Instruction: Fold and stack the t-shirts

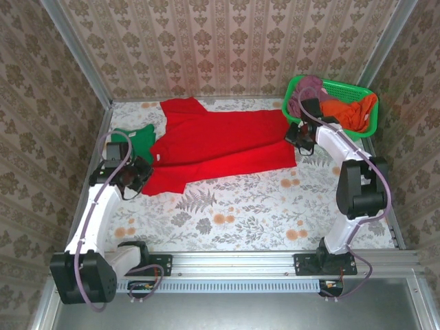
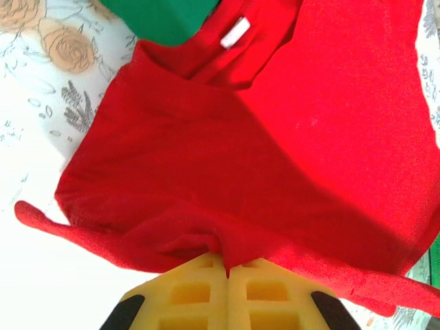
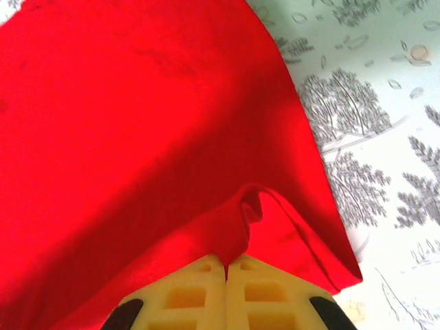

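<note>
A bright red t-shirt [image 1: 220,141] lies spread across the back of the flowered table, its collar and white label [image 2: 235,32] toward the left. My left gripper [image 1: 132,177] is shut on the shirt's left end; the yellow fingers pinch a fold of red cloth [image 2: 227,265]. At the shirt's right edge my right gripper [image 1: 302,137] is shut on another fold [image 3: 227,265]. A folded emerald green t-shirt [image 1: 139,142] lies at the left, partly under the red one [image 2: 172,17].
A green mesh basket [image 1: 344,93] holding purple and orange clothes stands at the back right corner, close behind my right arm. Patterned walls enclose the table on three sides. Bare flowered tabletop [image 1: 240,213] stretches in front of the shirt.
</note>
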`<action>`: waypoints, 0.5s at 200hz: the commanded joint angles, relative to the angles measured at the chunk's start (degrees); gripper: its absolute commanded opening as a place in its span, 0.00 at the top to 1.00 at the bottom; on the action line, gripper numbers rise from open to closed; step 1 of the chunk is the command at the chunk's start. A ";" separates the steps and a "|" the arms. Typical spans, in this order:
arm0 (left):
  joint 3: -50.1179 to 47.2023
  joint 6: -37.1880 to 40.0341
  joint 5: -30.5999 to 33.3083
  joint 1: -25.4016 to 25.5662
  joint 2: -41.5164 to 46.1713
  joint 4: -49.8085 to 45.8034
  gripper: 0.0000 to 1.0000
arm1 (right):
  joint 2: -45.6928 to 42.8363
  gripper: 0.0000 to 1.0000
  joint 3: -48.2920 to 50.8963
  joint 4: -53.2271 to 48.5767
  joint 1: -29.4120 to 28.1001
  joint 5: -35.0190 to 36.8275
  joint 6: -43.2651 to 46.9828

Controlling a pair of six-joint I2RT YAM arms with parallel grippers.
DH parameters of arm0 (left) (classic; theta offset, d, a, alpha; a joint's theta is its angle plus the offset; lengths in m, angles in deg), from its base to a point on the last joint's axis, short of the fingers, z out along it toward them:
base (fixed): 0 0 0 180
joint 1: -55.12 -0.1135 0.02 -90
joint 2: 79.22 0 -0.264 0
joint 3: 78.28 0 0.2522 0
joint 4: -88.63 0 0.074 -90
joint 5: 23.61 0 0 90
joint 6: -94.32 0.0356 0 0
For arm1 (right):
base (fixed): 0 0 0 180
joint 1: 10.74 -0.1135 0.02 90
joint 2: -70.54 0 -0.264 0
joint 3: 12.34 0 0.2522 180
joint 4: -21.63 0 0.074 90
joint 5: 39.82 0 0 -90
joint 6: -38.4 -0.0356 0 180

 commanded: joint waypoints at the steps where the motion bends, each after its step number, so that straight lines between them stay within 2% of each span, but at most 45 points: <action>1: 3.37 2.74 0.07 -0.92 -2.59 1.32 1.00 | 2.69 1.00 -3.59 -0.33 0.41 -0.81 0.95; 59: 9.47 8.79 -1.19 -1.14 -10.57 3.29 1.00 | 6.11 1.00 -6.18 -0.23 1.24 0.03 0.74; 100: 14.40 14.87 -2.80 -0.97 -17.08 3.86 1.00 | 4.83 1.00 -5.55 -0.48 1.33 1.37 0.16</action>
